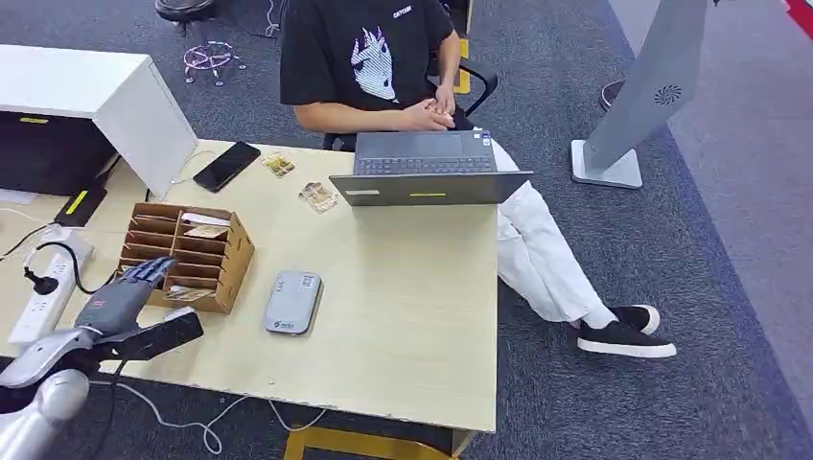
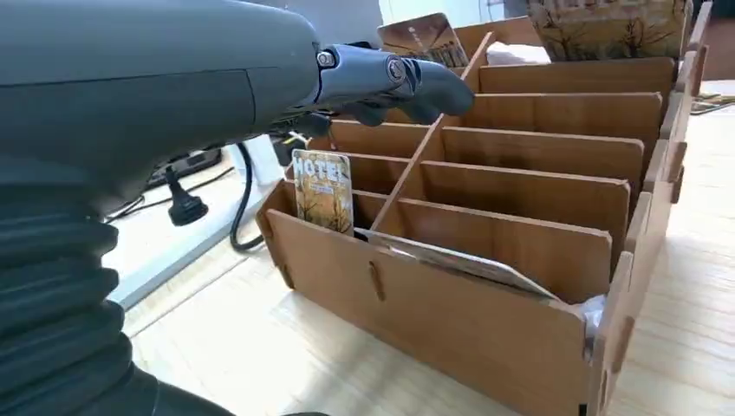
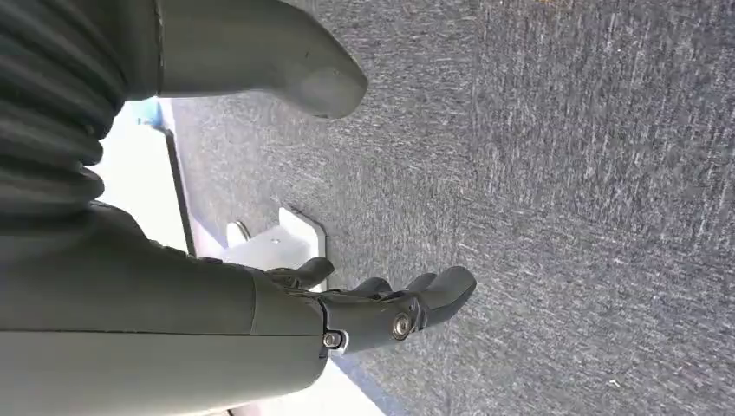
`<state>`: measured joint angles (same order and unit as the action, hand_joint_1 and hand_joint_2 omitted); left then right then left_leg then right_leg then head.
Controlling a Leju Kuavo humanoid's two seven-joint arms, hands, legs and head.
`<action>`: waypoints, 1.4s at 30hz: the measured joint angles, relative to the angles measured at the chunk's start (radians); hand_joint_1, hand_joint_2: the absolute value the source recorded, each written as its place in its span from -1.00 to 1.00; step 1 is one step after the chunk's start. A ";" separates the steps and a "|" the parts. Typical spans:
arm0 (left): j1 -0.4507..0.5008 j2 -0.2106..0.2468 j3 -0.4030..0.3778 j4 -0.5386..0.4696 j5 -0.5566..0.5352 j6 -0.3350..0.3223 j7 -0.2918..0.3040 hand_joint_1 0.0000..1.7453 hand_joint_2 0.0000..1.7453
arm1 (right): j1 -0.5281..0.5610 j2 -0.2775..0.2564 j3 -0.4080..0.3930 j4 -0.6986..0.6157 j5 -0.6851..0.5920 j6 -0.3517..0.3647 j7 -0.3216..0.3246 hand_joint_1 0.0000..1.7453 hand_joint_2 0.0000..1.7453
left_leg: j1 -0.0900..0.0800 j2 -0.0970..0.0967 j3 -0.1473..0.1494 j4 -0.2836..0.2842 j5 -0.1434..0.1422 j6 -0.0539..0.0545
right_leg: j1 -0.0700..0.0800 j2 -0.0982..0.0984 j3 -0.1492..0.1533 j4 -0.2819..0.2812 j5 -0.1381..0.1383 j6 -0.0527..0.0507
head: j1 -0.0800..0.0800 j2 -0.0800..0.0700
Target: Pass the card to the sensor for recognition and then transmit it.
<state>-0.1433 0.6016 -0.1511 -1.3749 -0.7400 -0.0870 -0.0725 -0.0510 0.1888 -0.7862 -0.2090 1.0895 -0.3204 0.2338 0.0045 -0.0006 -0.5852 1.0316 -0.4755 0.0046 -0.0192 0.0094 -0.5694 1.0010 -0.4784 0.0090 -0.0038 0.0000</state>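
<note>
hovering left hand (image 1: 129, 287) — over card box (image 1: 230, 273), empty

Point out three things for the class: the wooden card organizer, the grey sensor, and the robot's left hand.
wooden card organizer (image 1: 236, 261), head view, on its right side wall.
grey sensor (image 1: 292, 301), head view, middle of its top face.
left hand (image 1: 123, 295), head view, back of the hand.

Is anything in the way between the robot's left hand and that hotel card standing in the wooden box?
Nothing visible. The left hand hovers above the wooden box, and the card stands upright in an end slot just below it, its top edge sticking out with open air over it.
</note>
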 joint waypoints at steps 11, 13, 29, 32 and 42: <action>-0.034 -0.010 -0.003 0.009 -0.004 0.000 0.008 -1.00 1.00 | 0.000 0.000 -0.014 0.000 0.001 -0.008 0.000 -1.00 1.00 | 0.000 0.000 0.000 0.000 0.000 0.000 | 0.000 0.000 0.000 0.000 0.000 0.000 | 0.000 0.000; -0.036 -0.010 -0.004 0.010 -0.004 0.000 0.008 -1.00 1.00 | 0.000 0.000 -0.014 0.000 0.001 -0.008 0.000 -1.00 1.00 | 0.000 0.000 0.000 0.000 0.000 0.000 | 0.000 0.000 0.000 0.000 0.000 0.000 | 0.000 0.000; -0.036 -0.010 -0.012 0.013 -0.003 0.000 0.008 -0.76 1.00 | 0.000 0.000 -0.015 0.000 0.001 -0.008 0.000 -1.00 1.00 | 0.000 0.000 0.000 0.000 0.000 0.000 | 0.000 0.000 0.000 0.000 0.000 0.000 | 0.000 0.000; -0.036 -0.010 -0.013 0.013 -0.003 0.000 0.008 1.00 1.00 | 0.000 0.000 -0.015 0.000 0.001 -0.008 0.002 -1.00 1.00 | 0.000 0.000 0.000 0.000 0.000 0.000 | 0.000 0.000 0.000 0.000 0.000 0.000 | 0.000 0.000; -0.036 -0.012 -0.013 0.013 -0.087 0.058 0.050 1.00 1.00 | 0.002 0.001 -0.034 0.000 -0.005 -0.003 0.015 -1.00 1.00 | 0.000 0.000 0.000 0.000 0.000 0.000 | 0.000 0.000 0.000 0.000 0.000 0.000 | 0.000 0.000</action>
<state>-0.1790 0.5894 -0.1644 -1.3615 -0.8267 -0.0286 -0.0229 -0.0491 0.1900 -0.8198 -0.2090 1.0842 -0.3239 0.2487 0.0046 -0.0004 -0.5852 1.0316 -0.4755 0.0046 -0.0192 0.0096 -0.5693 1.0010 -0.4783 0.0089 -0.0042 0.0000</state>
